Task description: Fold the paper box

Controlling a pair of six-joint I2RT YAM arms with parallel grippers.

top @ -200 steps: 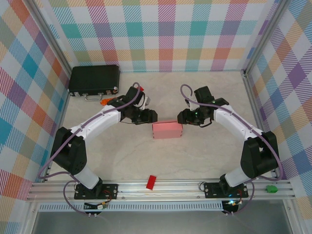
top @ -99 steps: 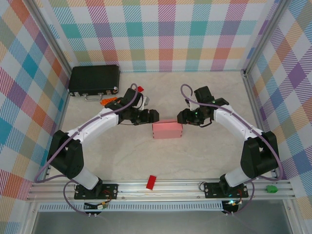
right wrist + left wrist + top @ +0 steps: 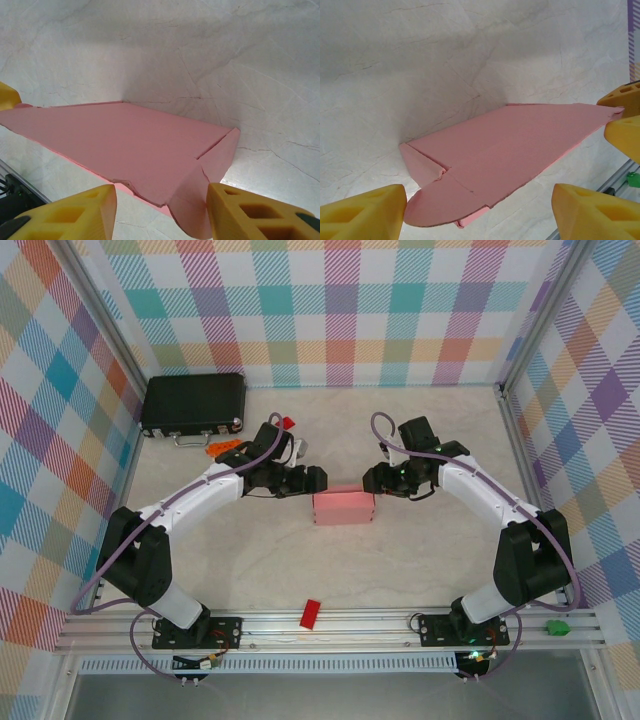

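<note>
Big pale table (image 3: 400, 570). Upper left: black case (image 3: 193, 403). Middle of the frame: pink box (image 3: 343, 507), lying flat. Left gripper (image 3: 319, 479) at the box's left end, fingers wide apart, not squeezing. Right gripper (image 3: 368, 480) at the right end, fingers apart, not squeezing. Bottom middle: small red block (image 3: 310, 613).

No lettering, label, brand name, number or sign is showing legibly anywhere. The paper box (image 3: 343, 508) is presenting only plain pink card, and the black case (image 3: 193, 403) is carrying no mark that can be read.
</note>
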